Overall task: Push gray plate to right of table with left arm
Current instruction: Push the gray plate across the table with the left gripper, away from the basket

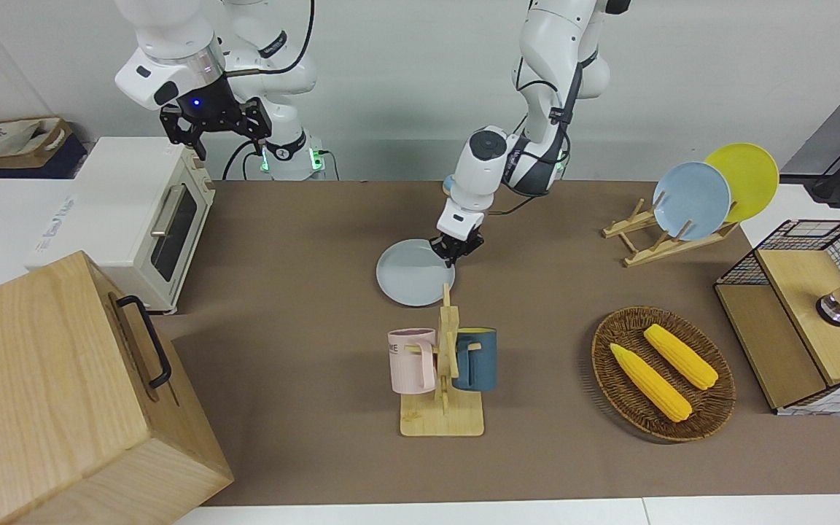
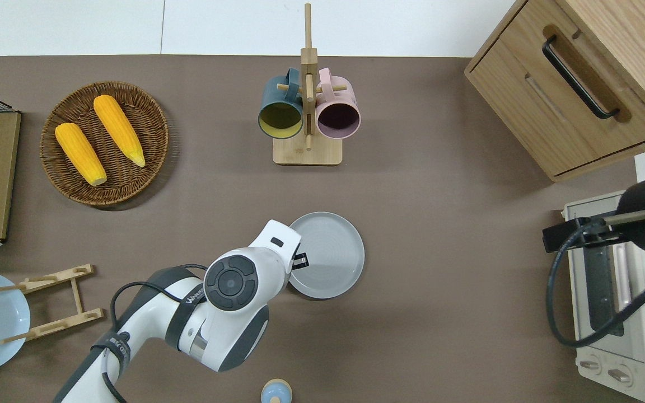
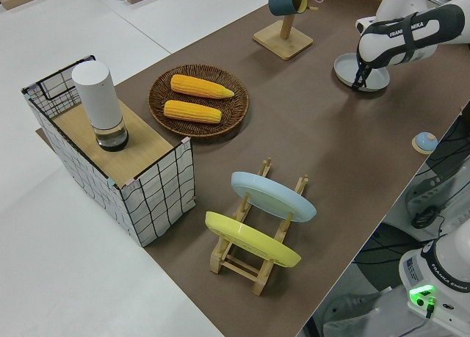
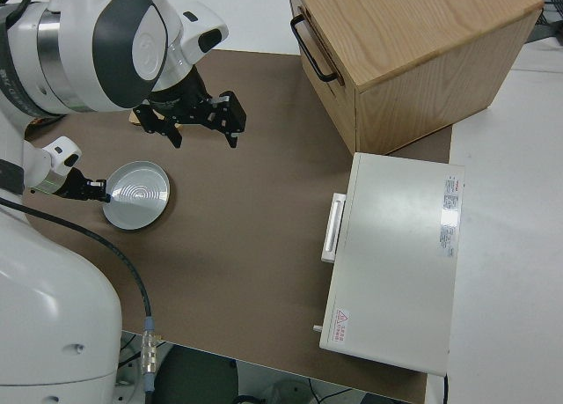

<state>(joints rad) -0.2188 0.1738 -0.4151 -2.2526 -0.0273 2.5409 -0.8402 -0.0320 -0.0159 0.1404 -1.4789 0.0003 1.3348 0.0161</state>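
Left gripper (image 2: 300, 261) at the plate's (image 2: 331, 257) 9 o'clock rim, overhead view — touching; finger spacing unreadable. Right arm parked.

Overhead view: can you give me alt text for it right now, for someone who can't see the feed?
The left gripper is at the gray plate, on its rim at the left arm's side, mid-table. Farther from the robots stands a mug rack; a corn basket sits toward the left arm's end. The right arm is parked.
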